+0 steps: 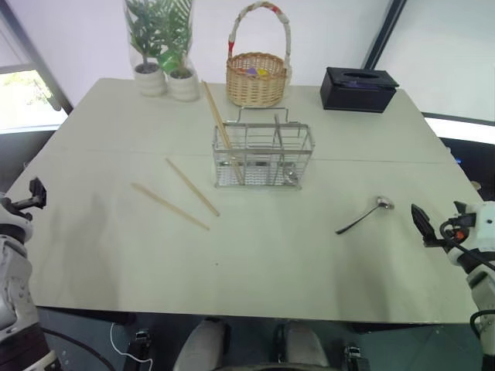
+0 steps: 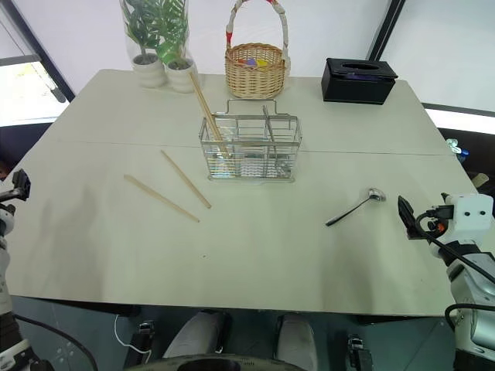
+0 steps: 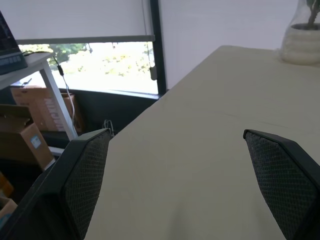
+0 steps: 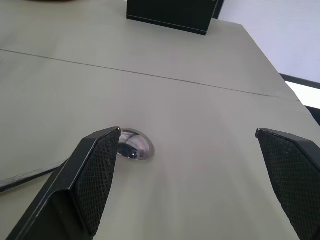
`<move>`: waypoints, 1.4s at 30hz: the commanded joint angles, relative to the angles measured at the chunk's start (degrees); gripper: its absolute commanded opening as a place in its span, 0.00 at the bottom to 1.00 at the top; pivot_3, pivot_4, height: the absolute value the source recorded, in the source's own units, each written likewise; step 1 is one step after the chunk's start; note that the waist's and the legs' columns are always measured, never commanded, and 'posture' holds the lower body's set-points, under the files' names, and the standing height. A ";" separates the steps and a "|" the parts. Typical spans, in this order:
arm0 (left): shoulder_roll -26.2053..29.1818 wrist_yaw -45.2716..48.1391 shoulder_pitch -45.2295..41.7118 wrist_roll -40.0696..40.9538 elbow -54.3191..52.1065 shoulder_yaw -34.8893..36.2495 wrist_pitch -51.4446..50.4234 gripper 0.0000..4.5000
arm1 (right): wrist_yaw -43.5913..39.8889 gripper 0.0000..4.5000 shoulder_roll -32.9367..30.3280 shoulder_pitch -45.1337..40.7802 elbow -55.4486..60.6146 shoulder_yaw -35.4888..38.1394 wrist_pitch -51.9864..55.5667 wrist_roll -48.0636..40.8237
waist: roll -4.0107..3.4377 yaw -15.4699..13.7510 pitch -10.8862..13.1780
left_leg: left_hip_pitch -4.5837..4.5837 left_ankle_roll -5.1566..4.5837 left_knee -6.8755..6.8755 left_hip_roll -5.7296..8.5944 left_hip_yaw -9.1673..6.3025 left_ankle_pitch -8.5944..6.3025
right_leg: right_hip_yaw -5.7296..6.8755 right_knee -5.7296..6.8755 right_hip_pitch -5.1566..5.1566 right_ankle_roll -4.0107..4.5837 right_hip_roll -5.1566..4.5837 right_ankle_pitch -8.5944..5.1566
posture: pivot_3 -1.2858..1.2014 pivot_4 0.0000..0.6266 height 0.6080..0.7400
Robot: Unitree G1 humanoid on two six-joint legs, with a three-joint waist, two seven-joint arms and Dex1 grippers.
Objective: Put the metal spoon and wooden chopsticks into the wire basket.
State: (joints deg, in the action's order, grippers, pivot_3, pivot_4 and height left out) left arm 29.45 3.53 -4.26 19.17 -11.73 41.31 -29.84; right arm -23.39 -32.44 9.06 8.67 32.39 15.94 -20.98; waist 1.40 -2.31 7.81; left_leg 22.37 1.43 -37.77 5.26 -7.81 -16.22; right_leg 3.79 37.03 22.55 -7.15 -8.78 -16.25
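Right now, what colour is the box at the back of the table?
Black. The box shows best in the right eye view.

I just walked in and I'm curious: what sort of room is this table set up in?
Probably an office or lab corner staged as a dining table. The table carries potted plants, a tissue box and a wicker basket, while cardboard boxes sit by a window.

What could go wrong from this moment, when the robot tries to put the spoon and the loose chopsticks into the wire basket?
1. The metal spoon lies flat and thin on the table; the open right tool may slide over it or push it toward the near edge.
2. Two wooden chopsticks also lie flat, so they could roll away when pinched.
3. The wire basket already holds a leaning chopstick; a bump there might tip it out.
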 commanded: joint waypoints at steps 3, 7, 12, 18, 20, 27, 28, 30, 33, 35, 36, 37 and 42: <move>1.49 1.05 -0.77 0.65 -2.01 -0.19 0.36 1.00 | -0.72 1.00 -0.12 -0.27 -0.96 1.58 -2.51 -0.27 | -0.01 -0.02 0.00 | -0.01 0.00 0.00 -0.01 0.00 0.00 | -0.01 0.00 -0.01 0.01 0.01 -0.01 | 0.52 0.24 0.36; 1.67 0.92 -0.92 0.30 -1.79 -0.21 0.31 1.00 | -1.29 1.00 -0.34 -0.48 -2.57 1.62 -3.81 -0.22 | 0.00 0.00 0.00 | -0.01 0.00 0.00 -0.01 0.00 0.00 | -0.02 0.00 0.00 0.01 0.01 -0.01 | 0.52 0.24 0.36; 2.10 0.94 -1.58 -0.05 -1.07 -0.47 0.37 1.00 | -1.87 1.00 -0.60 -0.94 -4.63 1.65 -5.63 -0.06 | -0.01 -0.01 0.00 | -0.01 0.00 0.00 -0.01 0.01 0.00 | -0.03 0.00 0.00 0.01 0.03 0.00 | 0.52 0.24 0.36; 2.42 0.97 -2.09 -0.13 -0.89 -0.88 0.33 1.00 | -2.19 1.00 -0.37 -0.86 -6.26 1.46 -7.56 0.06 | -0.02 -0.01 0.01 | -0.01 0.00 0.00 -0.01 0.01 0.00 | -0.04 0.00 0.00 0.01 0.03 0.00 | 0.52 0.24 0.36; 2.44 0.86 -2.17 -0.09 -0.84 -1.04 0.32 1.00 | -2.24 1.00 -0.21 -0.64 -6.72 1.40 -8.19 0.07 | -0.02 0.01 0.01 | 0.00 0.00 0.00 -0.01 0.02 0.00 | -0.05 0.00 0.00 0.01 0.03 0.00 | 0.52 0.24 0.36; 2.51 0.70 -2.49 -0.10 -0.80 -1.65 0.13 1.00 | -2.69 1.00 -0.37 -0.56 -8.14 0.95 -9.77 0.28 | -0.01 -0.01 0.01 | 0.00 0.00 0.00 -0.01 0.02 0.00 | -0.05 0.00 0.00 0.02 0.03 0.00 | 0.52 0.24 0.36; 2.51 0.66 -2.55 -0.09 -0.82 -1.72 0.10 1.00 | -2.82 1.00 -0.50 -0.61 -8.33 0.92 -9.94 0.30 | -0.01 -0.02 0.01 | 0.00 0.00 0.00 -0.01 0.02 0.00 | -0.05 0.00 0.00 0.01 0.03 0.00 | 0.52 0.24 0.36; 2.64 0.88 -3.12 0.12 -0.99 -2.23 -0.12 1.00 | -3.59 1.00 -1.26 -1.08 -9.10 0.66 -10.59 0.58 | -0.01 0.01 0.00 | 0.00 0.00 0.00 -0.01 0.02 0.00 | -0.05 0.00 0.00 0.01 0.04 0.00 | 0.52 0.24 0.36; 3.29 3.12 -4.99 2.47 -2.53 -3.34 -1.79 1.00 | -5.39 1.00 -3.55 -2.59 -9.98 -0.32 -11.89 2.02 | -0.03 0.03 0.02 | -0.01 0.00 -0.01 -0.01 0.02 0.00 | -0.06 0.00 -0.01 0.02 0.04 0.00 | 0.52 0.24 0.36; 4.91 7.14 -7.57 6.97 -5.10 -5.78 -5.68 1.00 | -8.60 1.00 -7.24 -4.86 -10.73 -1.65 -13.48 3.32 | -0.03 0.04 0.02 | -0.01 0.00 -0.03 0.00 0.03 0.00 | -0.07 0.01 -0.01 0.02 0.05 0.01 | 0.52 0.24 0.36; 6.91 11.53 -9.42 10.74 -7.18 -8.45 -8.52 1.00 | -11.89 1.00 -10.45 -6.81 -11.12 -2.95 -14.97 4.02 | -0.03 0.04 0.06 | 0.00 0.00 -0.03 0.00 0.03 0.00 | -0.07 0.01 -0.01 0.03 0.05 0.01 | 0.52 0.24 0.36; 9.55 16.72 -11.01 13.24 -9.11 -11.92 -10.20 1.00 | -15.76 1.00 -13.92 -8.84 -11.99 -4.81 -17.61 5.21 | -0.06 0.07 0.18 | 0.02 0.00 -0.11 -0.01 0.03 0.00 | -0.06 0.03 -0.01 0.04 0.06 0.02 | 0.52 0.24 0.36; 17.68 32.75 -17.79 18.11 -10.91 -23.59 -12.41 1.00 | -29.40 1.00 -23.75 -18.66 -20.37 -14.43 -30.46 9.90 | -0.25 0.37 0.15 | -0.09 0.02 -0.15 -0.03 0.16 -0.01 | -0.05 -0.14 -0.26 -0.07 0.10 -0.05 | 0.52 0.24 0.36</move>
State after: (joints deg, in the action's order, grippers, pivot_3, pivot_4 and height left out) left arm 45.92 32.17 -21.44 35.78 -22.67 19.93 -41.30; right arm -48.94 -55.33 -8.61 -9.04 20.27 -10.49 -12.46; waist 1.15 -1.93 7.96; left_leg 22.25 1.44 -37.77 5.19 -7.64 -16.23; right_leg 3.72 36.81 22.30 -7.14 -8.66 -16.25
